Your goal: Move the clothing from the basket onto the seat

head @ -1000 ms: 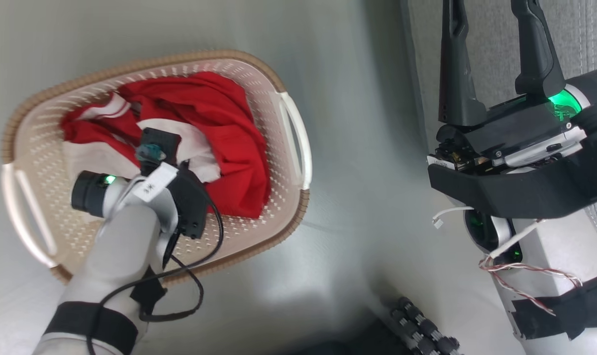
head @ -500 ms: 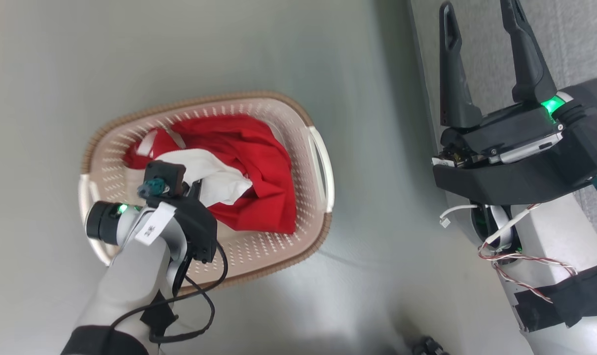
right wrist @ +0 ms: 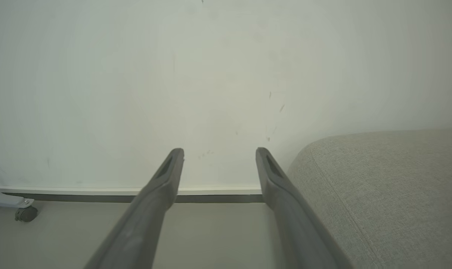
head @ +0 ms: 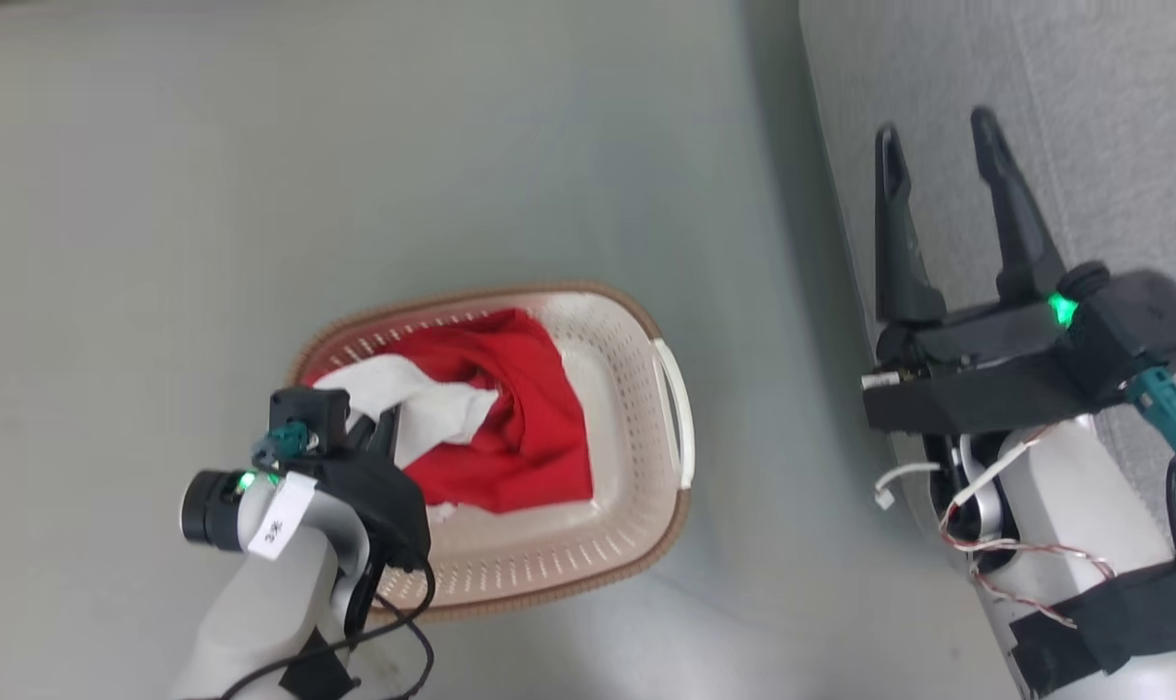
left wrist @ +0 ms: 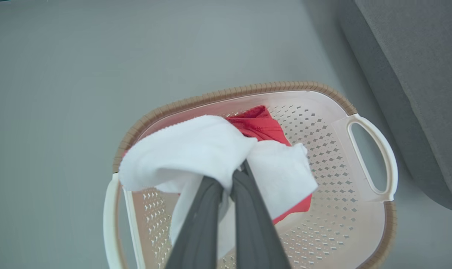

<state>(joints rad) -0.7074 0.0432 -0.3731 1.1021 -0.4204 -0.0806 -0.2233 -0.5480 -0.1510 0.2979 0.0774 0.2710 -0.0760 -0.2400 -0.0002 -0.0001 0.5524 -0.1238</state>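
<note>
Grab step: left gripper [left wrist: 235,173] has the thin red-and-white sportswear clothing [left wrist: 207,145] pinched, not out yet

Clothing's bunched inside the cream-white holed plastic basket [left wrist: 248,89] w/ brown rim, toward the end away from the big grey fabric sofa seat [left wrist: 416,74]. Left fingers are clamped on a white fold; right gripper [head: 933,131] spread wide, empty, near the seat's edge. Next imo: lift clear of the rim, swing over the seat, let go.

clothing [head: 539,437]: red-white, bunched in basket [head: 629,418] | seat [head: 1113,97]: grey, beside basket
</note>
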